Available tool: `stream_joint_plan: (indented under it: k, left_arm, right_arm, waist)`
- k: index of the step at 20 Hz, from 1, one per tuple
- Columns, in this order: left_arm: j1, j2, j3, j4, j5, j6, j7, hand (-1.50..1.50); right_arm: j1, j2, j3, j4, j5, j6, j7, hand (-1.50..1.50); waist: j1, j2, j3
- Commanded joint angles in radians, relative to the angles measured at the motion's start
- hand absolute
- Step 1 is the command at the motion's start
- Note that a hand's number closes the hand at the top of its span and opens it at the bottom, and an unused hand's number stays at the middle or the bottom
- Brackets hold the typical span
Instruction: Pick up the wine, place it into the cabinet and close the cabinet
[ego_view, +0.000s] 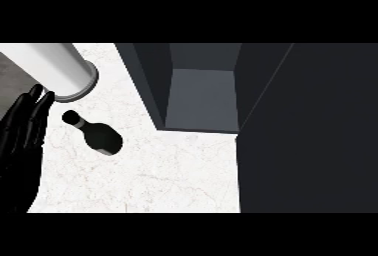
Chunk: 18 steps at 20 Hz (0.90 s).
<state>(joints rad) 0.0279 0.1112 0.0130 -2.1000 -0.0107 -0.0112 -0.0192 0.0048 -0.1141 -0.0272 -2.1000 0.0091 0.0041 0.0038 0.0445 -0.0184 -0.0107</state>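
Left hand (22, 135): fingers straight, holding nothing | wine bottle (96, 134): upright, just beside, no readable label | cabinet (203, 95): open

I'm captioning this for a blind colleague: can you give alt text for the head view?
A dark wine bottle stands on a white marble counter, left of an open dark cabinet. The left hand rests open at the left edge, fingers up.

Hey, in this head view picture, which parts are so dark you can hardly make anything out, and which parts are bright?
In the head view, the white marble counter and the pale cylinder at upper left are brightest; the wine bottle reads as a near-black shape with little surface detail; the left hand is likewise a dark silhouette at the left edge; the cabinet interior is dim grey, and its open door at right is almost uniformly black.
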Motion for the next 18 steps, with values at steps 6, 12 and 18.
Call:
stream_joint_plan:
  k: [6, 12, 18]
  left_arm:
    - [0.037, 0.169, -0.093, 0.015, 0.326, -0.462, -0.149, -1.50]
    - [0.174, 0.268, -0.052, 0.061, 0.721, -0.621, 0.022, -1.50]
    - [0.229, 0.344, 0.017, -0.043, 0.892, -0.654, 0.116, -1.50]
  right_arm:
    - [0.057, 0.018, 0.065, -0.062, -0.079, 0.068, 0.005, -1.50]
    - [0.162, -0.046, 0.125, -0.150, -0.219, 0.198, 0.124, -1.50]
    - [0.167, -0.071, 0.076, -0.261, -0.301, 0.204, 0.241, -1.50]
  waist:
    - [-0.060, 0.013, 0.006]
    - [-0.049, 0.015, 0.010]
    - [-0.043, 0.017, 0.011]
